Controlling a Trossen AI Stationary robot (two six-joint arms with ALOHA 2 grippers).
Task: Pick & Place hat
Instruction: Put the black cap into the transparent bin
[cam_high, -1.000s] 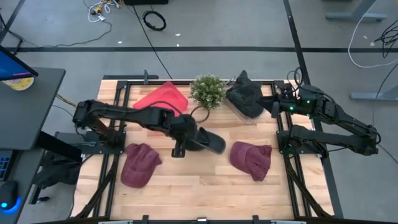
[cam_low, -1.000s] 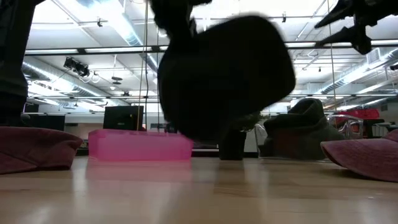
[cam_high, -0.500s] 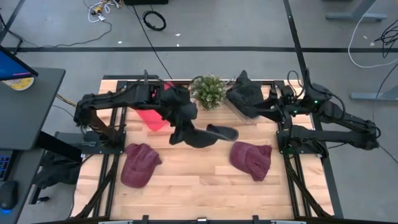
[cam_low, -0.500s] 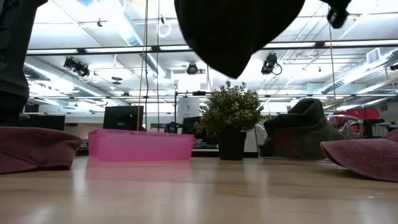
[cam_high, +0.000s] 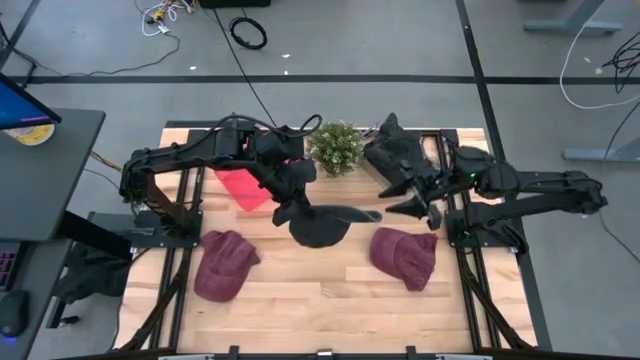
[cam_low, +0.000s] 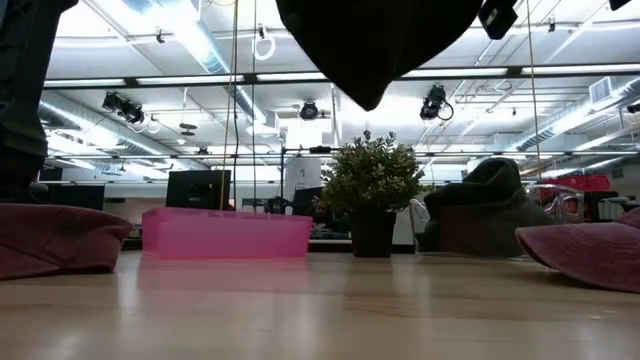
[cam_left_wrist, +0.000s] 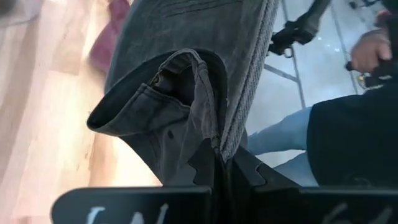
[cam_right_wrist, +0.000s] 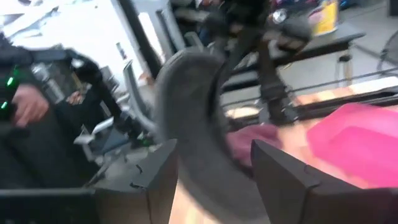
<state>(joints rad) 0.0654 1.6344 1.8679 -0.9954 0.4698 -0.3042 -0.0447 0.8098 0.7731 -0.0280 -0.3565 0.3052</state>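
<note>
The left gripper (cam_high: 291, 207) has lifted the dark hat (cam_high: 322, 222) off the table (cam_high: 330, 300), up beside the plant (cam_high: 335, 146). The right gripper (cam_high: 424, 197), fingers apart, has swung toward the hat.

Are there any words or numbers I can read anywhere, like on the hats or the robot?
Nothing here can be read for sure.
White marks on the left pincer: cut off at the edge, unreadable.
Yellow bottle in the room behind: label too blurred.
Black hat, dark red hats and pink bin: no writing shows.
</note>
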